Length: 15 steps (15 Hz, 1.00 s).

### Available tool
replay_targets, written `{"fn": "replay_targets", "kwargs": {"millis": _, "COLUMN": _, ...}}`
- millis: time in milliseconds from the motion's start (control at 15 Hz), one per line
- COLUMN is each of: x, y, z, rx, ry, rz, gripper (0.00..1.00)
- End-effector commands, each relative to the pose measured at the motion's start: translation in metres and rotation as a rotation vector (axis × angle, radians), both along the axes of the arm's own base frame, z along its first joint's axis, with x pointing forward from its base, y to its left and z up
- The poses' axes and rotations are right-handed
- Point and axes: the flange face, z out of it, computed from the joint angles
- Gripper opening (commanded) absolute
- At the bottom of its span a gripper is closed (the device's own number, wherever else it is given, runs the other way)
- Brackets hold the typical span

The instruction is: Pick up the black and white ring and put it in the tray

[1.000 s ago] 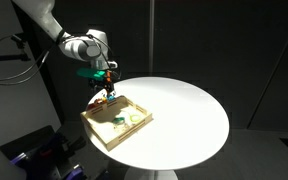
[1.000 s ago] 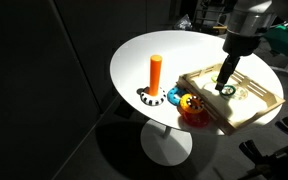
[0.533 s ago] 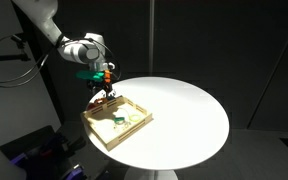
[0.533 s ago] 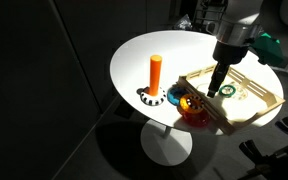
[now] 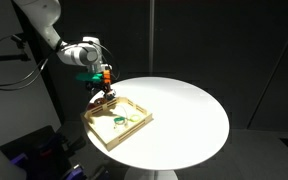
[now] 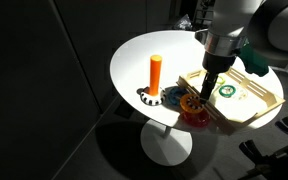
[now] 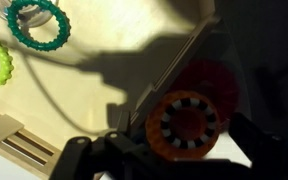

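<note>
Hovering by the tray's rim: gripper, jaws spread wide, nothing held. Directly beneath it in the wrist view, just outside the rim: orange ring, red ring. Black and white ring: on the white table, at the foot of an upright orange peg, apart from the tray. Inside the tray: dark green ring, lime ring.

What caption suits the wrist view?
Open gripper over an orange ribbed ring outside the pale wooden tray holding two green rings.
</note>
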Motion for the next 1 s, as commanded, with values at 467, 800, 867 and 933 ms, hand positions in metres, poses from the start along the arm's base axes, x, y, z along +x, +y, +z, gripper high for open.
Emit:
{"fn": "replay_targets", "kwargs": {"millis": 467, "x": 0.001, "y": 0.022, "z": -0.015, "rx": 0.008, "ry": -0.085, "rz": -0.017, "gripper": 1.00}}
{"fn": "replay_targets", "kwargs": {"millis": 800, "x": -0.001, "y": 0.026, "z": -0.024, "rx": 0.021, "ry": -0.101, "rz": -0.019, "gripper": 1.00}}
{"fn": "replay_targets", "kwargs": {"millis": 867, "x": -0.001, "y": 0.026, "z": -0.026, "rx": 0.022, "ry": -0.102, "rz": -0.018, "gripper": 1.00}}
{"fn": "replay_targets", "kwargs": {"millis": 933, "x": -0.002, "y": 0.027, "z": -0.027, "rx": 0.022, "ry": -0.103, "rz": -0.018, "gripper": 1.00}}
